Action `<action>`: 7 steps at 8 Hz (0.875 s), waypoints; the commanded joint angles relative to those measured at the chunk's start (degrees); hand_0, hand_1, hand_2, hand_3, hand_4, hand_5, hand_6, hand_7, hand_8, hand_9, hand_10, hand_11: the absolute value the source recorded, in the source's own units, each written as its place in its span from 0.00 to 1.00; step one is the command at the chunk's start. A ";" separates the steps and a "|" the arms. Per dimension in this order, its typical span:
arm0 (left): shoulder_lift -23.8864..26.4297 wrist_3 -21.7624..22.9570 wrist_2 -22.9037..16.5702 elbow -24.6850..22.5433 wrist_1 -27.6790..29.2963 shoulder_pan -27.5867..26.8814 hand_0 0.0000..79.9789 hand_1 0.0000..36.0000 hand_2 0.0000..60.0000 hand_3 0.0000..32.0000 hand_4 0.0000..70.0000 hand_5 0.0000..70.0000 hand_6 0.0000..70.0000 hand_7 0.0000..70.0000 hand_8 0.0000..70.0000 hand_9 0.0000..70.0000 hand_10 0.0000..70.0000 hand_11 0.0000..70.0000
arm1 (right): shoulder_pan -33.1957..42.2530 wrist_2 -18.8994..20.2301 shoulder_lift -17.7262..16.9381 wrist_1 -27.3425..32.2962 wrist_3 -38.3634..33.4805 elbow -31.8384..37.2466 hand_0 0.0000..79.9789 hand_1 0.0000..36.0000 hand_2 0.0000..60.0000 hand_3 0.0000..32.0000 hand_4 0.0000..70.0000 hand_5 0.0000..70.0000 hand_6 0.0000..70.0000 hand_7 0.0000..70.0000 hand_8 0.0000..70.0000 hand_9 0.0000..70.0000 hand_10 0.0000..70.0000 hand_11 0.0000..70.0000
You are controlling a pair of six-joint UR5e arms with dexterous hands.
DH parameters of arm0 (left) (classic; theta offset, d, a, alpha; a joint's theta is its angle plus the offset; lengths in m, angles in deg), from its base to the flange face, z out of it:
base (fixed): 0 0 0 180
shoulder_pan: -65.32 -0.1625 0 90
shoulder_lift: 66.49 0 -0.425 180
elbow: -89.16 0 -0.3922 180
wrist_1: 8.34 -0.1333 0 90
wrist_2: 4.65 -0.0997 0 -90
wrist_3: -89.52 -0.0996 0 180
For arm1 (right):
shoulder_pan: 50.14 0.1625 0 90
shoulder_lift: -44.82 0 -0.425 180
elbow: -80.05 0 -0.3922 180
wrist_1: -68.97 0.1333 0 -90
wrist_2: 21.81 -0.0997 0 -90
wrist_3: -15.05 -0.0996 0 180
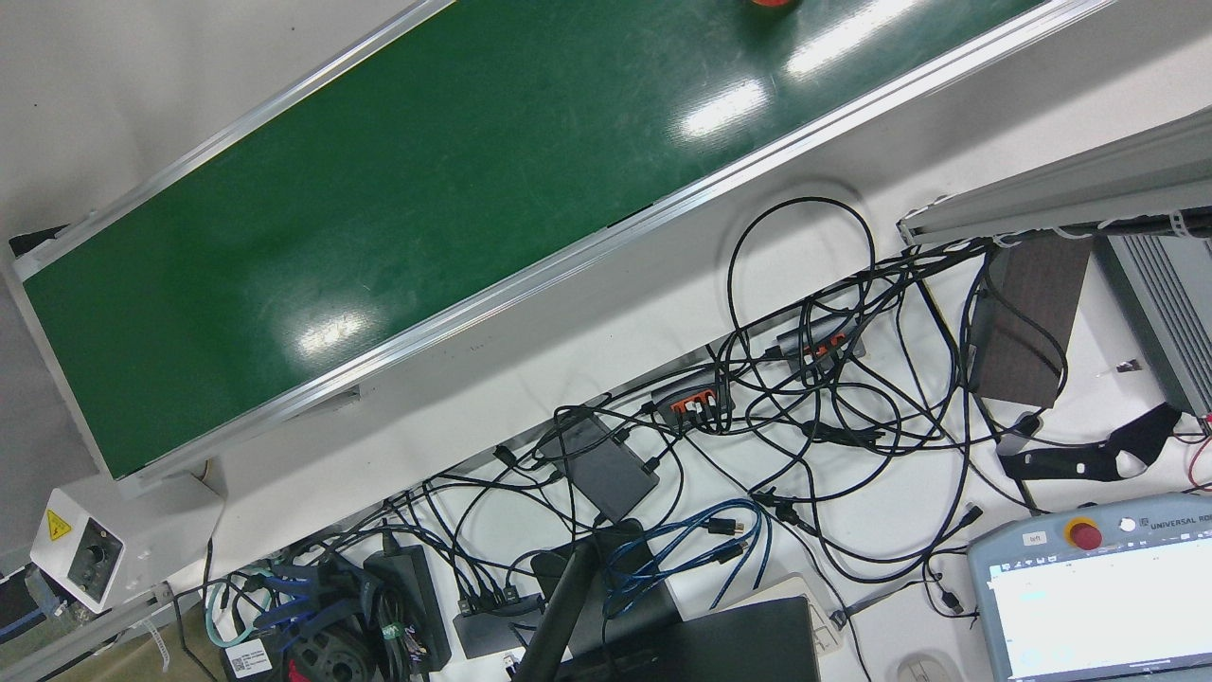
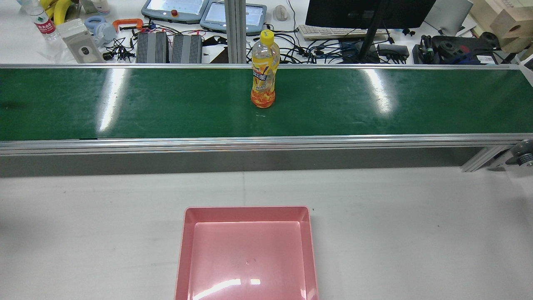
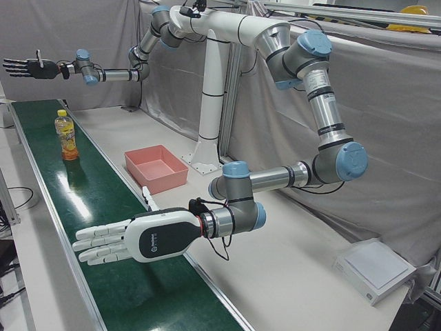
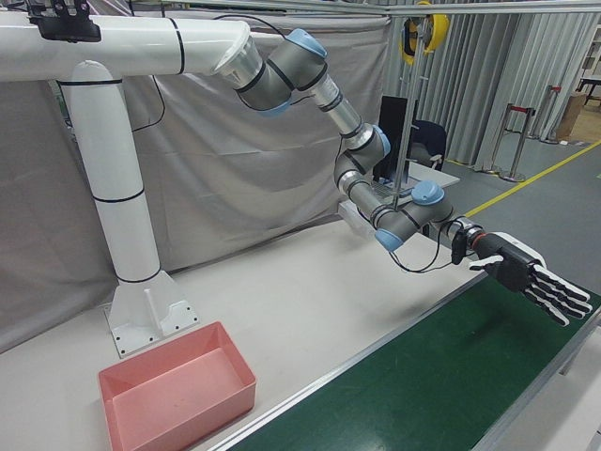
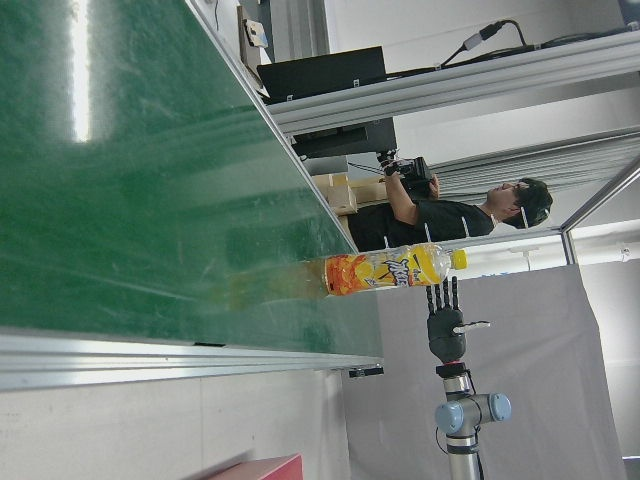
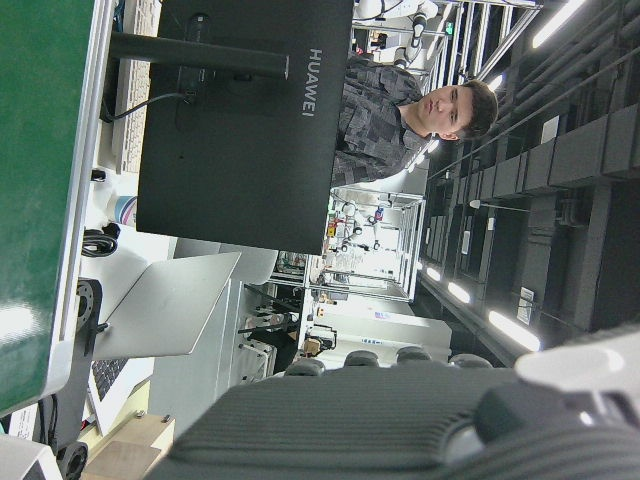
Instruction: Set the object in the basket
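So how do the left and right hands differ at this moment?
In the left-front view, the left hand hangs over the near part of the belt; the right hand is held at about the same height, towards the belt's far end. The left hand shows a white back, while the right hand looks dark. Both are open and empty, fingers stretched flat, pointing across the belt, with the bottle standing between them.
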 commanded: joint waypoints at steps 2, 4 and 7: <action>0.00 -0.03 0.00 -0.01 -0.05 -0.02 0.63 0.41 0.00 0.00 0.00 0.05 0.00 0.00 0.00 0.00 0.06 0.11 | 0.00 0.00 0.00 0.00 0.00 -0.09 0.00 0.00 0.00 0.00 0.00 0.00 0.00 0.00 0.00 0.00 0.00 0.00; 0.00 0.06 0.00 -0.01 -0.05 0.16 0.63 0.42 0.00 0.00 0.00 0.05 0.00 0.00 0.00 0.00 0.05 0.11 | 0.00 0.00 0.00 0.00 0.00 0.00 0.00 0.00 0.00 0.00 0.00 0.00 0.00 0.00 0.00 0.00 0.00 0.00; 0.00 0.06 0.00 -0.44 -0.05 0.33 0.63 0.42 0.00 0.00 0.00 0.04 0.00 0.00 0.00 0.00 0.05 0.11 | 0.00 0.00 0.00 0.00 0.00 -0.09 0.00 0.00 0.00 0.00 0.00 0.00 0.00 0.00 0.00 0.00 0.00 0.00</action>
